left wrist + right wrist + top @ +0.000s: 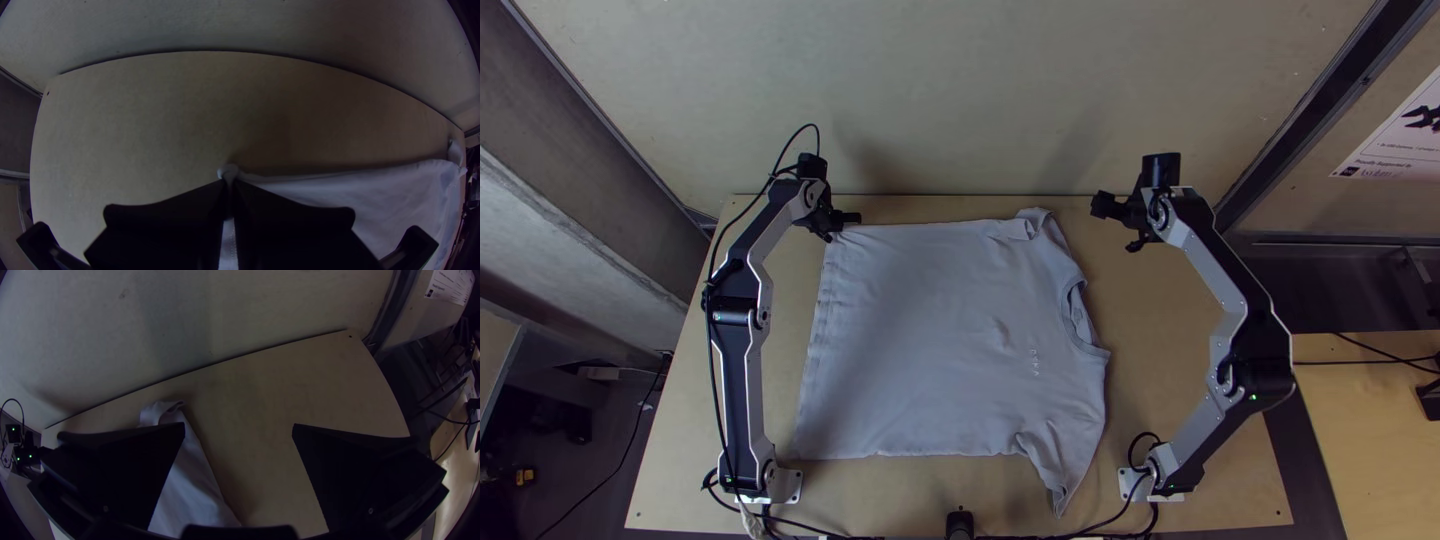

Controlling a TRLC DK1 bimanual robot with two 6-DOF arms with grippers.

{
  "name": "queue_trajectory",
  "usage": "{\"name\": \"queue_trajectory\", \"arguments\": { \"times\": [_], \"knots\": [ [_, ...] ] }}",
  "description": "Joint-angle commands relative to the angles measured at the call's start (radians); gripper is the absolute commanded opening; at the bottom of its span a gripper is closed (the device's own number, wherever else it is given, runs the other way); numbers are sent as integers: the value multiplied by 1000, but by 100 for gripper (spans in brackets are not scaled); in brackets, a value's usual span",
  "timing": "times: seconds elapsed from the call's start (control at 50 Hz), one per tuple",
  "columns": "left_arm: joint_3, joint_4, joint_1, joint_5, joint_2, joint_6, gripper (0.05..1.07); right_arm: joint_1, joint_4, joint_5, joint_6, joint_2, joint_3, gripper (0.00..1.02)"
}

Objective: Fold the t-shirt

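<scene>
And at the left end of the t-shirt [930,330], the left gripper [229,184] is clamped on the hem's far corner, cloth pinched between its fingers! The shirt itself lies spread on the table [930,490], hem leftward, near sleeve [1062,470] slanting out, far sleeve [1028,224] rumpled and partly turned back, neckline [1080,315] to the right. Beyond the shirt's far shoulder, the right gripper [239,425] is moving with fingers wide apart, nothing between them. Looks like the first fold being set up: the right one likely needs a shoulder-side grip, then both carry that far edge across together.
</scene>
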Motion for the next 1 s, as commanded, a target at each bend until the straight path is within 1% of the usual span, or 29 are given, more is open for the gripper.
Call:
{"name": "queue_trajectory", "arguments": {
  "times": [0.0,0.18,0.2,0.26,0.38,0.42,0.46,0.72,0.88,0.98],
  "knots": [
    [-23,-32,-2,-8,-69,-11,8,8,-6,-20,30,86,85,98],
    [-58,-38,-32,-5,-135,-20,8,1,-49,-58,35,247,229,98],
    [-62,-38,-35,-5,-141,-20,8,1,-60,-60,35,264,248,98],
    [-69,-38,-39,-7,-152,-20,8,3,-81,-67,35,307,288,92],
    [-81,-43,-39,-7,-170,-22,8,11,-87,-98,40,356,309,91],
    [-86,-43,-39,-7,-175,-22,8,15,-87,-101,40,365,312,83],
    [-94,-44,-38,-7,-181,-22,8,23,-87,-101,41,377,318,79],
    [-140,-44,-32,-8,-209,-22,8,64,-87,-113,43,448,363,77],
    [-166,-44,-27,-8,-232,-22,8,83,-87,-115,46,500,436,77],
    [-183,-43,-32,-8,-258,-23,8,89,-115,-115,47,545,502,77]
  ]
}}
